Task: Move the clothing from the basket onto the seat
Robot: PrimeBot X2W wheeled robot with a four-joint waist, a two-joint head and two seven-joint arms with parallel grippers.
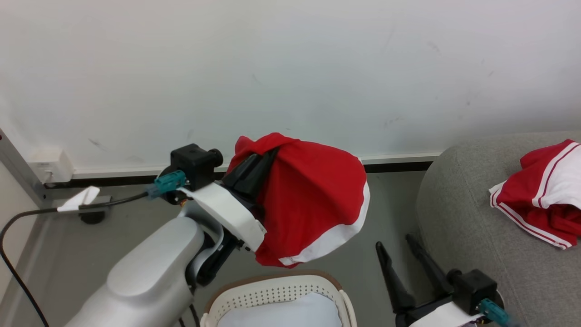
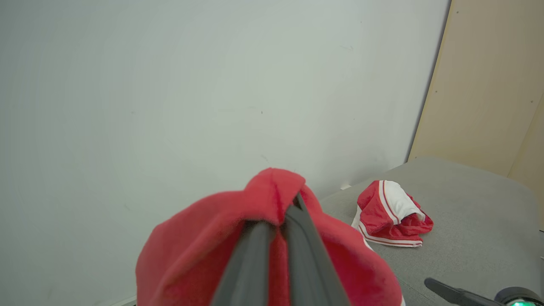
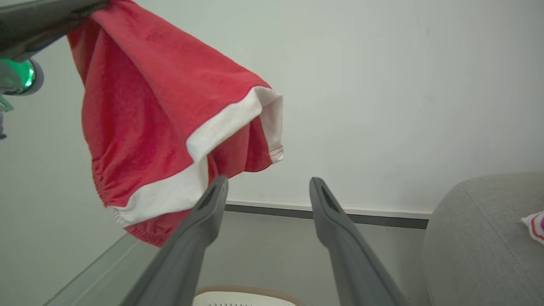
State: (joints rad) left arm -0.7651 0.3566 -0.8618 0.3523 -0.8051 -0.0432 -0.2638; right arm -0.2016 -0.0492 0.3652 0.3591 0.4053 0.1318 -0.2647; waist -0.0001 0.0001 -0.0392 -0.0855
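Currently a red garment (image 1: 313, 195) is pinched above the basket (image 1: 272, 294) by the left tool (image 1: 261, 161); the right tool (image 1: 394, 241) is spread.

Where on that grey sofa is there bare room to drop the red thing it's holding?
The sofa is bare between its rounded arm and the red-and-white garment already lying there, and in front of that garment toward the robot. Crowded where that garment sits.

readable text: none | brands, numbers, signs: none | white paper tag (image 1: 81, 198): nothing legible on it | white band (image 1: 229, 212) on left wrist: plain, unprinted
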